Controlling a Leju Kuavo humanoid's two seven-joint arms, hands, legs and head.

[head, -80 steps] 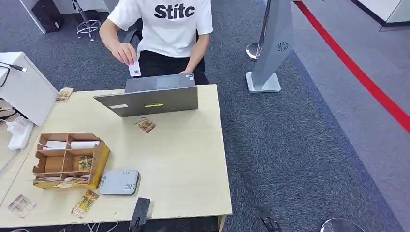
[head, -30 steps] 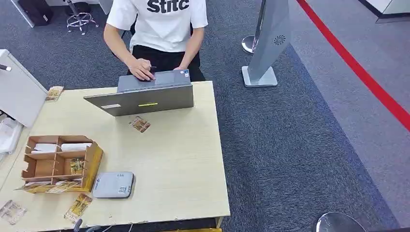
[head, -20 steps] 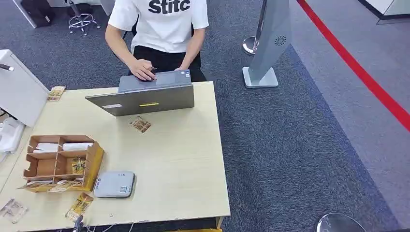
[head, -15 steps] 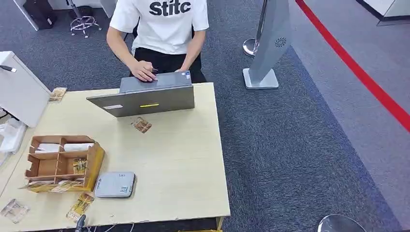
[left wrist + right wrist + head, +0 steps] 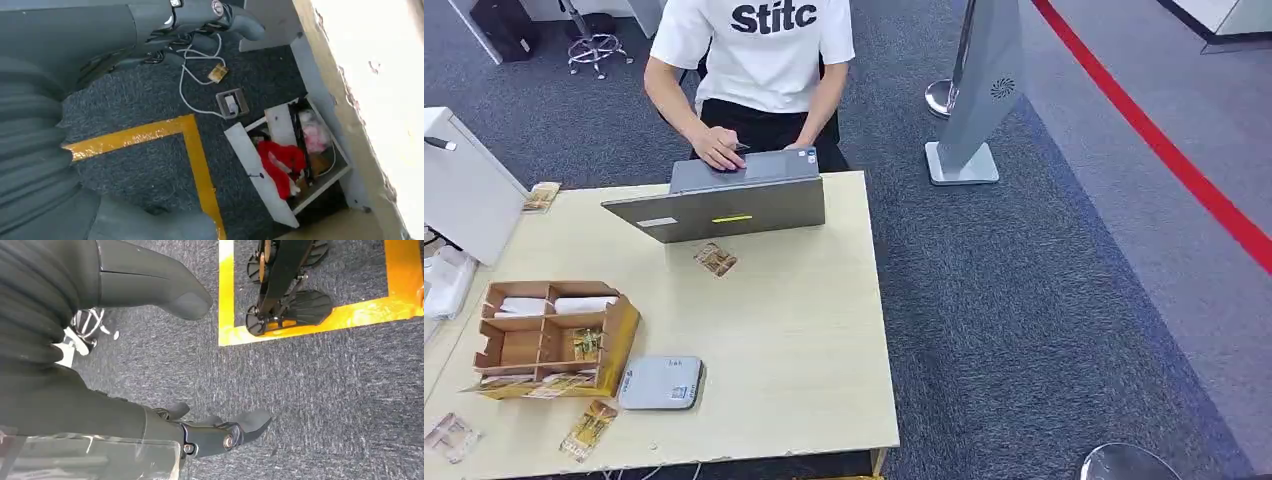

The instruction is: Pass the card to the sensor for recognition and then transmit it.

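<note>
Grey left hand [image 5: 150, 30] hangs beside the body over the carpet, fingers apart from the thumb, nothing in it. You can treat it as parked, not mid-reach.

On the wooden table [image 5: 794, 340], left to right:
- White box [image 5: 464, 190] at the far left edge, with a stray card [image 5: 540, 196] just beside it.
- Two loose cards on the near left edge, one [image 5: 451, 437] at the corner and one [image 5: 589, 430] just in front of the organiser. My guess is these are the easiest stock for you to pick up.
- Cardboard organiser [image 5: 554, 335], with white slips in its far compartments and a card [image 5: 584, 343] upright in a middle one. It looks like the supply rack, placed within the left arm's reach.
- Grey sensor [image 5: 662, 382] lies flat, touching the organiser's right side, near the table edge. That keeps the pick-to-scan move short.
- One card [image 5: 716, 259] lies flat mid-table, just on the near side of the laptop [image 5: 724, 205]. It is probably in the hand-over spot.
- A person [image 5: 754, 50] sits on the far side, one hand on the laptop.

Right of the table, a grey stand [image 5: 984, 90] and a red floor line [image 5: 1164, 150] are well apart from the work.

Right hand [image 5: 100, 415] also hangs over the carpet, fingers spread, holding nothing. No card is in either hand, so I'd judge you're at the start of a cycle: pick first.
</note>
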